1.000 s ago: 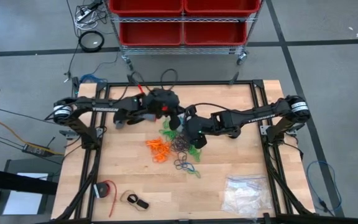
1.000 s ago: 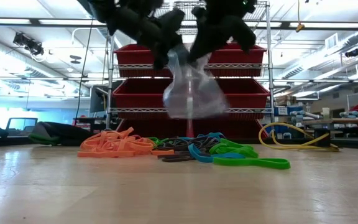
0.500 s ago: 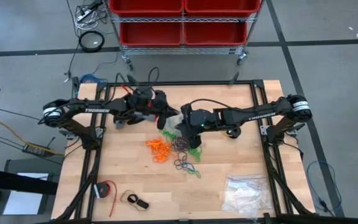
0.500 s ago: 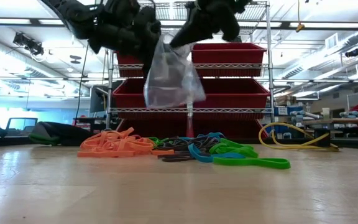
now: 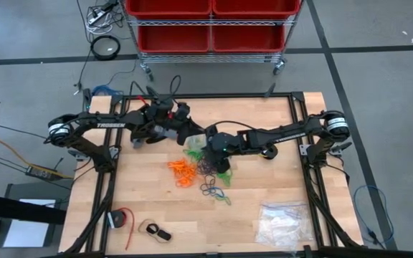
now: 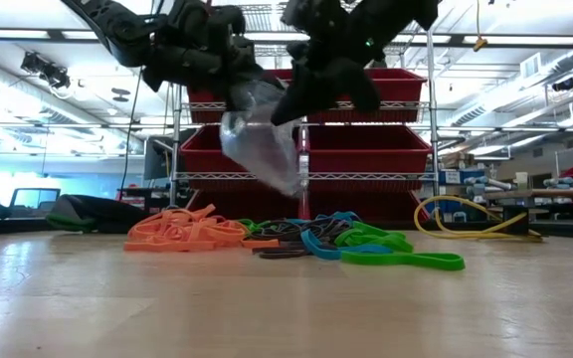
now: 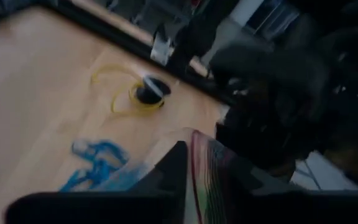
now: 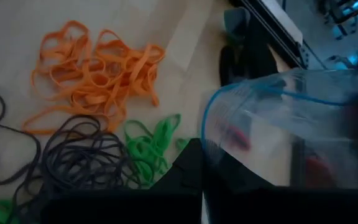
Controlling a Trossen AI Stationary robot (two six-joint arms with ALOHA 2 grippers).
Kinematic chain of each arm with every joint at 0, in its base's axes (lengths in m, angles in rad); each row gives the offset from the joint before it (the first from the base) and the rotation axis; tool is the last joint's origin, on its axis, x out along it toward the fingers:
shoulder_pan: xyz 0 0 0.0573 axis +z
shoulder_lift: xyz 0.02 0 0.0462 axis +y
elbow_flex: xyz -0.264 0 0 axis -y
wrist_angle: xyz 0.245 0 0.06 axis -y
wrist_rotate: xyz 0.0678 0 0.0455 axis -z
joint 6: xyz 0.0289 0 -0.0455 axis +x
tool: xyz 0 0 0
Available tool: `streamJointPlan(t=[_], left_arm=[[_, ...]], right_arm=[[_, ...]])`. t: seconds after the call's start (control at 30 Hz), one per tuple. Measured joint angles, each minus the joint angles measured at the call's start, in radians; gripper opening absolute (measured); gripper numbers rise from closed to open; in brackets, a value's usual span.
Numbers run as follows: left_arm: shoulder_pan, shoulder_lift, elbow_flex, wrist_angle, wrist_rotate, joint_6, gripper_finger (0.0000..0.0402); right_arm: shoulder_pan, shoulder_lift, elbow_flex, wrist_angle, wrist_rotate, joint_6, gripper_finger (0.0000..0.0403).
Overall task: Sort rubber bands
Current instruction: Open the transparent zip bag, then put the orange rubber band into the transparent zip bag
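The rubber bands lie in a loose heap at mid-table: orange, green, black and blue loops. Above the heap's far side a clear plastic bag hangs in the air between my two grippers. My left gripper is opening on one side of its mouth. My right gripper is shut on the other side. In the right wrist view the bag's mouth gapes open. My left gripper has the bag's top rim between its two fingers, coming nearly level from the table's left. The rim stands edge-on in the gap. The bag hangs clear of the table, slanting down from the fingers. My right gripper pinches the bag's blue-lined mouth edge between its two fingers, slanting down from the table's right. Its own fingers hide how many layers it has. The bag is lifted clear above the bands, its mouth held open toward the left gripper.
A clear bag of whitish pieces lies at the near right corner. A red roll and a small black item lie near the left front. A yellow cable lies at the far right. A rack of red bins stands beyond the far edge.
Both grippers have carried the bag toward the table's left, the right one sinking a little. The left wrist has rolled. The bag, which hung straight down, now slants, its bottom trailing toward the right.
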Motion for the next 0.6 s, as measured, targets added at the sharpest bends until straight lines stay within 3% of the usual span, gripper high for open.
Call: streamJointPlan(t=[0.33, 0.6], left_arm=[[0.005, -0.028, 0.0, -0.102, -0.023, 0.049, 0.0214], [0.054, -0.137, 0.0, -0.221, -0.07, 0.102, 0.027]], right_arm=[[-0.015, -0.016, 0.0, -0.092, -0.012, -0.003, 0.0], [-0.011, -0.021, 0.0, -0.139, 0.0, -0.006, 0.0]])
